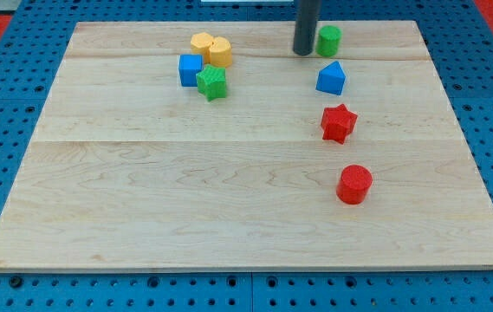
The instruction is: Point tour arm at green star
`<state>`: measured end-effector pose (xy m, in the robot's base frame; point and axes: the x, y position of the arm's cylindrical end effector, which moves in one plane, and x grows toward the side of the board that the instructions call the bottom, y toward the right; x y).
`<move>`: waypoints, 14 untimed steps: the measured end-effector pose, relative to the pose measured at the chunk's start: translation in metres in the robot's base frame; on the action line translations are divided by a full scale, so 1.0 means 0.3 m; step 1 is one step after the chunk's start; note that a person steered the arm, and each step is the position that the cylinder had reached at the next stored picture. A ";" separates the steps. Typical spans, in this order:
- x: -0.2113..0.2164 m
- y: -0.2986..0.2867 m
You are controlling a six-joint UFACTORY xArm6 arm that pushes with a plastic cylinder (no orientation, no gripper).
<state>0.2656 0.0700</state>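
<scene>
Our rod carries no pincer to open or close, and my tip [303, 52] rests on the wooden board [229, 199] near the view's top, just left of the green cylinder [329, 40]. The green star [213, 83] lies well apart to the tip's left and slightly lower, touching the blue cube [191, 69]. Above them sit the two yellow blocks [210, 48].

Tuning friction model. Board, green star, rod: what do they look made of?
Board: pale wood, matte, grain lines and plank seams visible. Green star: likely plastic, solid colour, faint ridged texture, perhaps 3D-printed. Rod: dark, smooth, slight sheen, metal or plastic, can't tell; my tip sits just left of the green cylinder.
</scene>
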 end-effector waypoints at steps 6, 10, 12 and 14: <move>0.442 -0.323; 0.508 -0.584; 0.398 -0.611; 0.364 -0.593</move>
<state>0.3748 -0.1080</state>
